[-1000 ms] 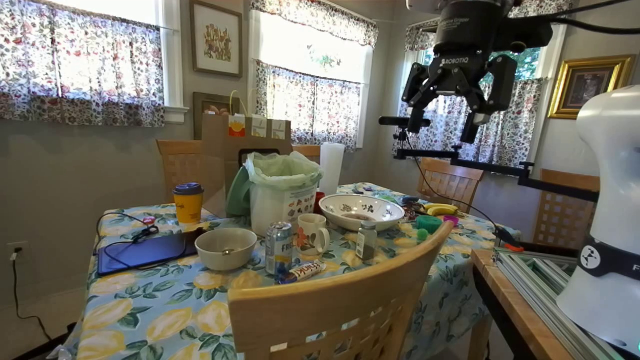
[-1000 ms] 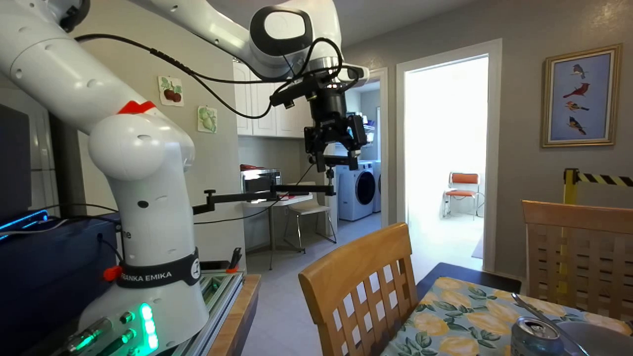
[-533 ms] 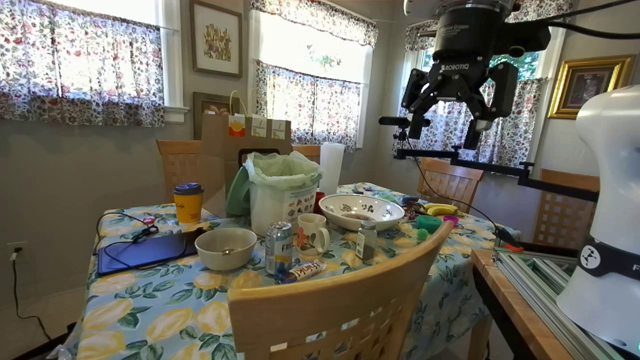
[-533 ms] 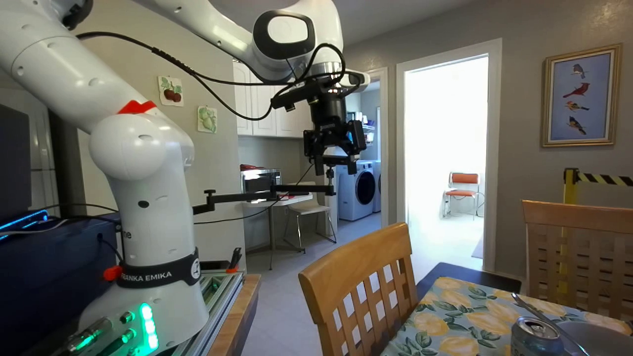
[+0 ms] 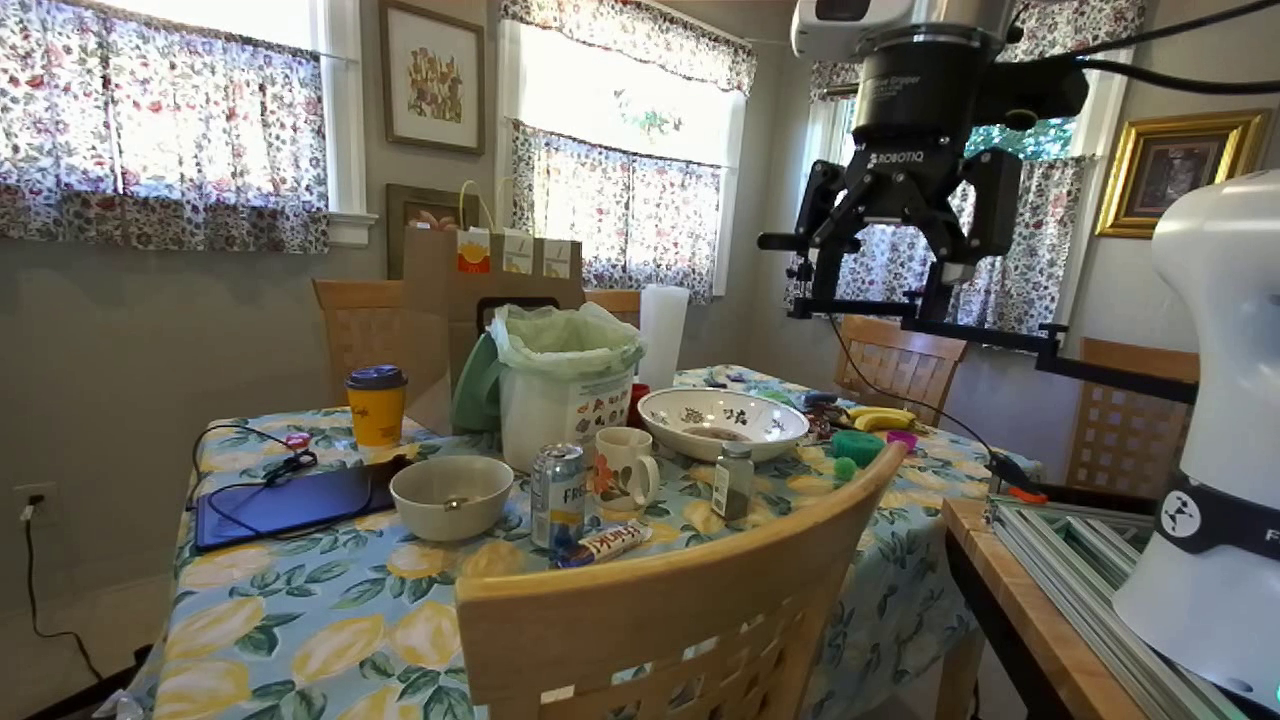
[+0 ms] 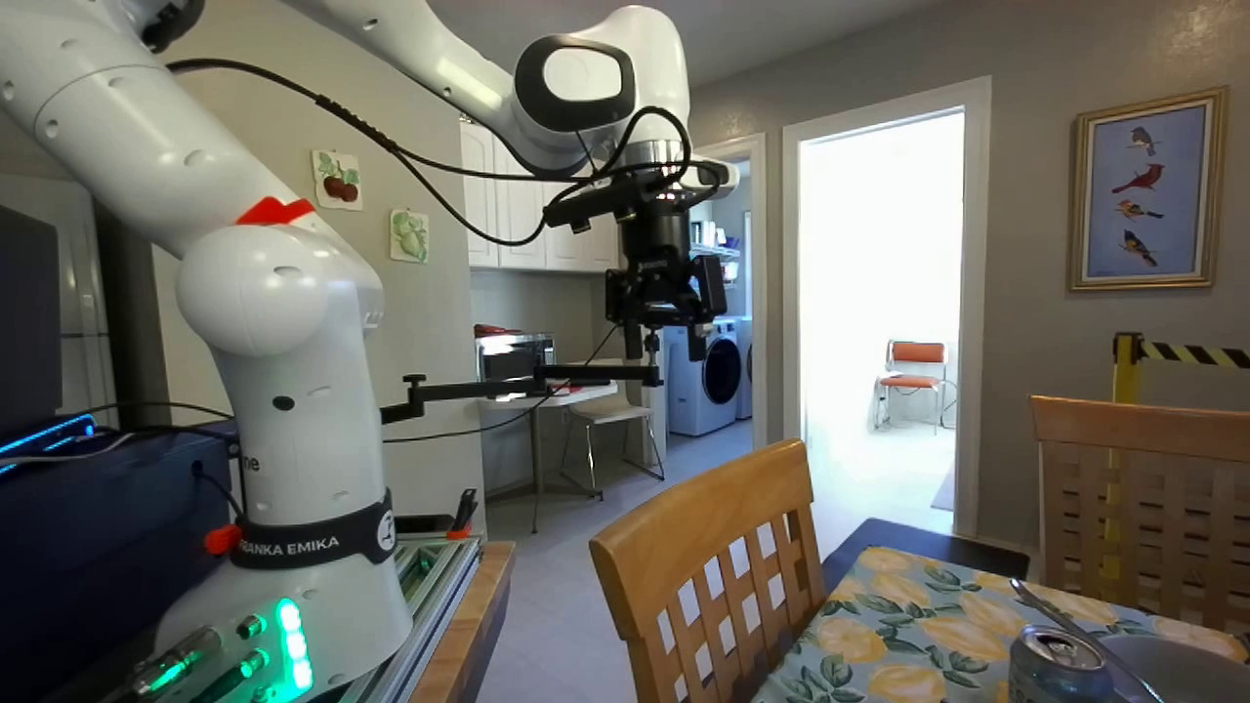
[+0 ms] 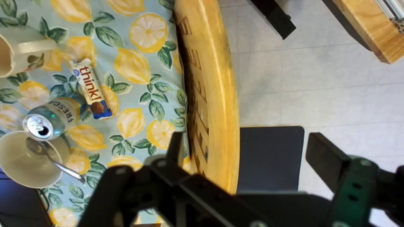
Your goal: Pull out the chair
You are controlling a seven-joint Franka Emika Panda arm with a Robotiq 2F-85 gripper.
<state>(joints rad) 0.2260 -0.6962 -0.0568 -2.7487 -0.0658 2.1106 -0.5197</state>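
Note:
The chair is light tan wood with a broad curved top rail and a slotted back. It stands at the table's edge in both exterior views, in the foreground [image 5: 660, 610] and at lower middle [image 6: 718, 532]. In the wrist view the chair's top rail [image 7: 222, 94] runs down the middle, seen from above. My gripper [image 5: 880, 290] points down, open and empty, above the chair's height; it also shows in an exterior view [image 6: 665, 344]. In the wrist view the gripper's fingers [image 7: 247, 146] lie apart, the rail's lower end appearing between them, nearer the left finger. No contact shows.
The table [image 5: 330, 600] holds a can [image 5: 557, 495], a bowl [image 5: 452, 497], a mug [image 5: 622, 470] and a bin [image 5: 565, 400]. A black camera arm [image 5: 980, 335] extends near the gripper. The robot's wooden bench [image 5: 1030, 600] stands beside the chair. Another chair [image 6: 1143, 488] stands behind the table.
My gripper has moved down, with a slight sideways shift toward the chair, and stays open. The chair and the things on the table have not moved.

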